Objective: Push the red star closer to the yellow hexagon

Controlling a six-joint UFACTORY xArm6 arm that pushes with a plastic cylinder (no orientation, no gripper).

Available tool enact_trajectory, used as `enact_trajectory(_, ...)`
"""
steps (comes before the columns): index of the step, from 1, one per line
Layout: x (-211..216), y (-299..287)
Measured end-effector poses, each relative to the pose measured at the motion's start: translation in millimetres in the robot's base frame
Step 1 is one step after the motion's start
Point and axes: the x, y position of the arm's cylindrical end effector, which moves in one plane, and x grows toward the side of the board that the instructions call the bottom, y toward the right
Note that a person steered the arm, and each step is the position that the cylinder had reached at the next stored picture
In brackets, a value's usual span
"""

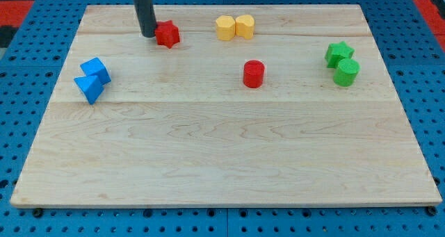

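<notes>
Pincer parts are absent on this arm; it ends in a dark rod, so nothing opens, closes or holds. At the far left of the bench (pixel 222 167), my tip (pixel 149 35) rests against the left side of the red star (pixel 167 34), touching or very nearly so.

To the right along the same far strip sits the yellow hexagon (pixel 225 28), with a second yellow block (pixel 245 26) pressed against its right side. Bare wood lies between star and hexagon.

Pushing well likely means driving straight right through the star's middle, since an off-centre shove could spin it or let it slip past the rod. Easing off before contact should keep the yellow pair undisturbed.

Small and bright red, the star has short blunt points and a flat top, and lies flat on the wood.

Elsewhere: a red cylinder (pixel 254 74) near centre, two blue blocks (pixel 92 79) at left, two green blocks (pixel 342 62) at right.
</notes>
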Motion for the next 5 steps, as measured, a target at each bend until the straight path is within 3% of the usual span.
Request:
enact_trajectory(2,-8,11)
enact_trajectory(4,23,-4)
enact_trajectory(5,11,8)
